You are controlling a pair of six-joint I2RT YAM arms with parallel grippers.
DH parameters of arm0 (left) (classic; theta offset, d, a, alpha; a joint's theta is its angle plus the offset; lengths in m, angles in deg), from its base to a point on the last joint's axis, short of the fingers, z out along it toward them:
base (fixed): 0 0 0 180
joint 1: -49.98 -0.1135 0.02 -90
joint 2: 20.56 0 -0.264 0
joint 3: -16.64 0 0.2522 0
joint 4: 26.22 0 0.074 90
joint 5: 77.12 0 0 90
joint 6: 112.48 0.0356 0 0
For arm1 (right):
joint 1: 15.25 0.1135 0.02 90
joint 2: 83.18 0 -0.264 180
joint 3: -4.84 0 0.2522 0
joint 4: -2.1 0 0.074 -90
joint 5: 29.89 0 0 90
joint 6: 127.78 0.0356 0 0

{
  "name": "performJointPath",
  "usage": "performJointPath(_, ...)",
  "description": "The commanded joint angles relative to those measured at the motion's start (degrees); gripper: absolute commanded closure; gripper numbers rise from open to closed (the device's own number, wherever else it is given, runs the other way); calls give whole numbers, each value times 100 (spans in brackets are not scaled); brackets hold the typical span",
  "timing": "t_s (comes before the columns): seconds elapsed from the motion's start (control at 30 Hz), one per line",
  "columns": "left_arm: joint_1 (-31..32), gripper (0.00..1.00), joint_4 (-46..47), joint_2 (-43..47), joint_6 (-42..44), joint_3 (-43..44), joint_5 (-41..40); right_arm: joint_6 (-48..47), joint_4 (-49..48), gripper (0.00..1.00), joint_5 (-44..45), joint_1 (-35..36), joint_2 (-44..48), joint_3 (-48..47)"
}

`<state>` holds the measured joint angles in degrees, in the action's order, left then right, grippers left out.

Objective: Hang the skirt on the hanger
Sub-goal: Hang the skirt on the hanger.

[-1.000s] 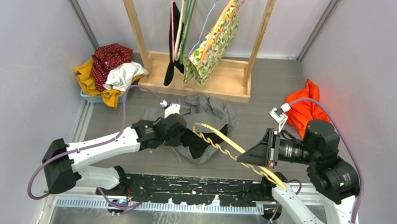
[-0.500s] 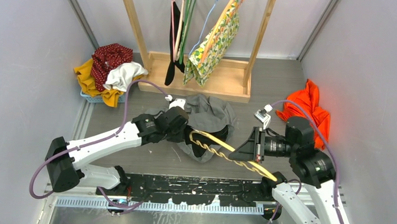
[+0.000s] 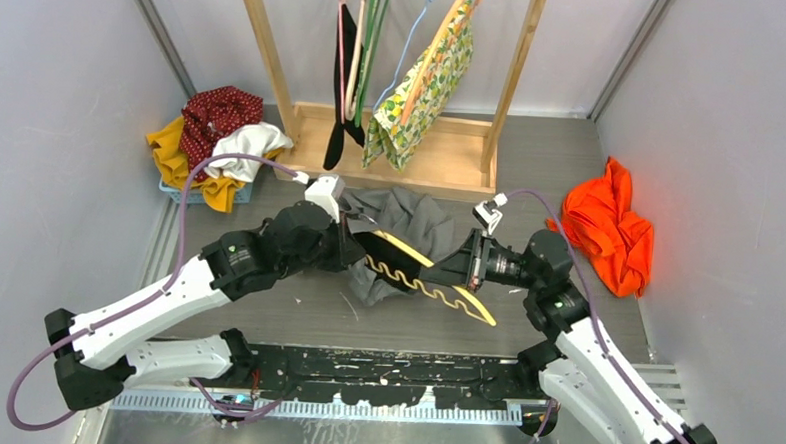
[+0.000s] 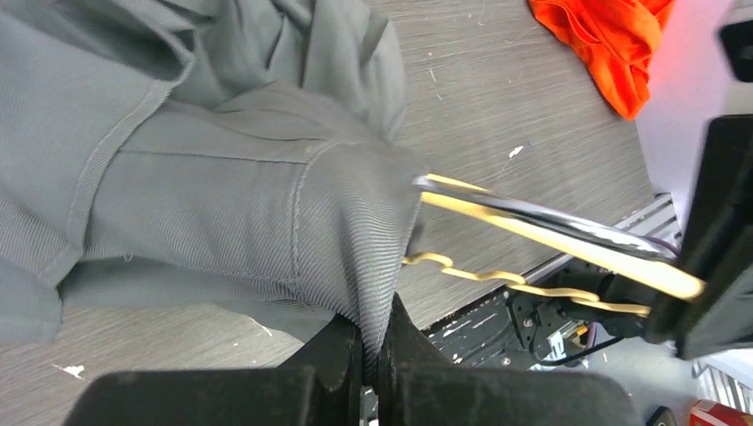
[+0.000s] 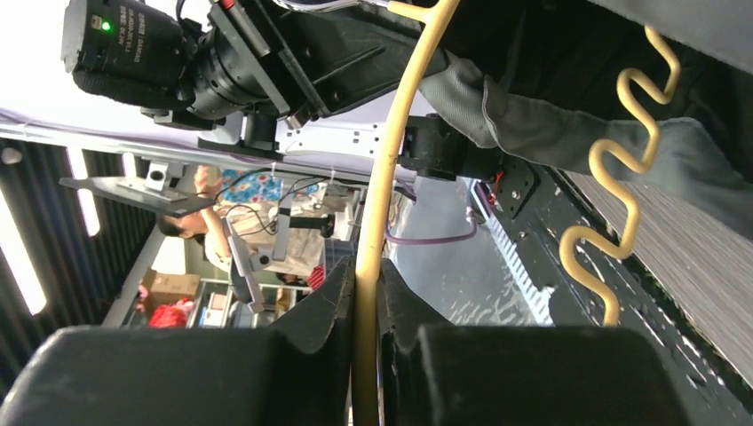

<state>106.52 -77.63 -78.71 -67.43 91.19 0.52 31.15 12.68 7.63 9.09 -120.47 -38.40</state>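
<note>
Since a sec ago L arm has mostly risen. R arm has swung in from the right side, away from the orange cloth (image 3: 609,231), and the hanger (image 3: 436,292) has come along w/ it toward the skirt (image 3: 409,218).

Skirt sits mid-table, just before the base of the rack (image 3: 267,46). One fold is lifted and the rest is bunched on the surface. Left gripper (image 4: 373,342) is clenched on that grey fold, at a stitched edge. Right gripper (image 5: 364,284) is clamped on the hanger's straight yellow bar, the wavy bar hanging free beside it. One hanger end goes out of sight at the held fold, prob. into the opening, can't confirm.

Handling, as I judge it:
- Skirt is soft, light and limp, w/ a ribbed weave that grips OK. It'll sag and close up unless held taut.
- Best hold is the waistband or a doubled seam, near the edge, so the opening stays wide.
- Hanger is thin, stiff, light and smooth. It may pivot in a two-finger pinch, so hold it near the mid-bar.
</note>
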Motion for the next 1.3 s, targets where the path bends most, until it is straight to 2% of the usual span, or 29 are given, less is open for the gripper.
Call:
performJointPath(0.0, 7, 100, 636, 38, -23, 105, 191, 774, -3322, 99, 380, 208, -566, 433)
performJointPath(0.13, 1, 100, 465, -60, 104, 359, 69, 1224, -5209, 99, 537, 472, -1095, 761)
performJointPath(0.2, 7, 100, 193, -86, 180, 533, -133, 1336, -5657, 99, 574, 475, -1157, 812)
performJointPath(0.27, 5, 100, -8, -51, 249, 676, -281, 1404, -5758, 99, 627, 476, -1004, 852)
performJointPath(0.37, 4, 100, -351, -74, 337, 962, -380, 1256, -5379, 99, 596, 475, -657, 802)
performJointPath(0.47, 4, 100, -460, -312, 495, 1446, -87, 915, -5135, 99, 641, 484, -541, 863)
performJointPath(0.63, 15, 100, -644, -1043, 849, 2553, 657, 1556, -7096, 99, 695, 484, -1407, 1007)
performJointPath(0.73, 44, 100, -751, -1356, 987, 3173, 996, 1706, -7812, 99, 863, 492, -1753, 1033)
performJointPath(0.87, 199, 100, -738, -1664, 1002, 3689, 1293, 1434, -7830, 99, 1008, 563, -1772, 916)
performJointPath(1.07, 381, 98, -598, -1778, 955, 3816, 1677, 1261, -7824, 99, 1030, 563, -1766, 729)
performJointPath(1.27, 385, 77, -937, -1108, 1097, 3439, 936, 1096, -7832, 99, 1190, 559, -1492, 846)
